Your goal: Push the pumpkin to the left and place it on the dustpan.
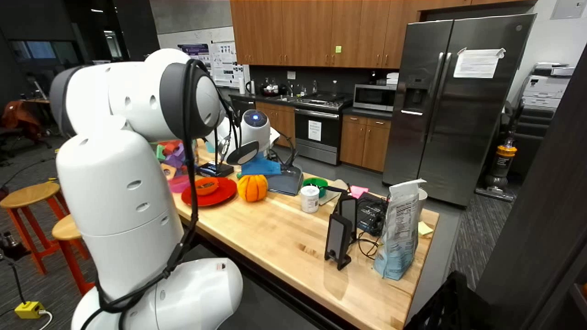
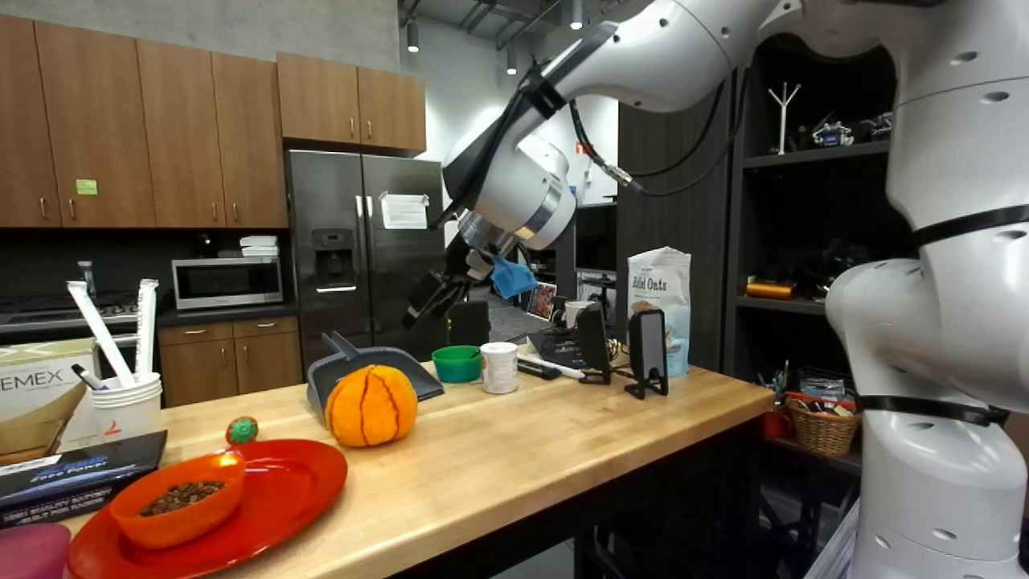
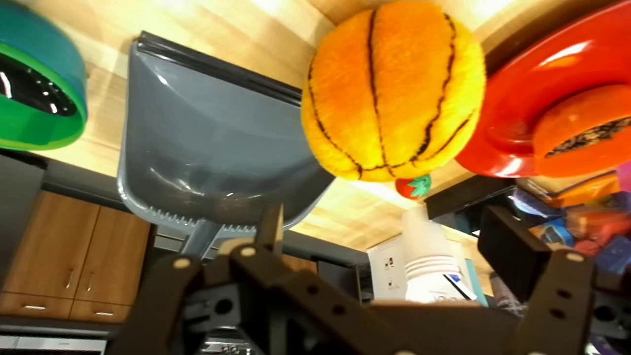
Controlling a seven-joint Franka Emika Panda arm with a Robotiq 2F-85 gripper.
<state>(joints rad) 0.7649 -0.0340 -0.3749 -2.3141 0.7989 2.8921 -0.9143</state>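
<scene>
The pumpkin [image 1: 252, 188] is round, orange and ribbed with dark lines. It rests on the wooden table between the dustpan and a red plate, also in an exterior view [image 2: 371, 407] and the wrist view [image 3: 394, 93]. The dustpan [image 3: 217, 133] is grey, not red, and lies beside the pumpkin; it shows in both exterior views [image 1: 285, 180] [image 2: 321, 378]. The pumpkin overlaps its edge in the wrist view; I cannot tell whether they touch. My gripper [image 3: 394, 236] is open and empty. It hangs above the table, apart from the pumpkin [image 2: 434, 297]. Its fingers are hidden in an exterior view.
The red plate [image 2: 293, 490] with an orange bowl [image 2: 201, 515] lies beside the pumpkin. A small red-green fruit [image 2: 241, 430] is behind it. A green bowl [image 2: 457, 366] and white tub [image 2: 500, 368] stand by the dustpan. Speakers [image 2: 647, 346] and an oats bag [image 2: 675, 322] stand farther along.
</scene>
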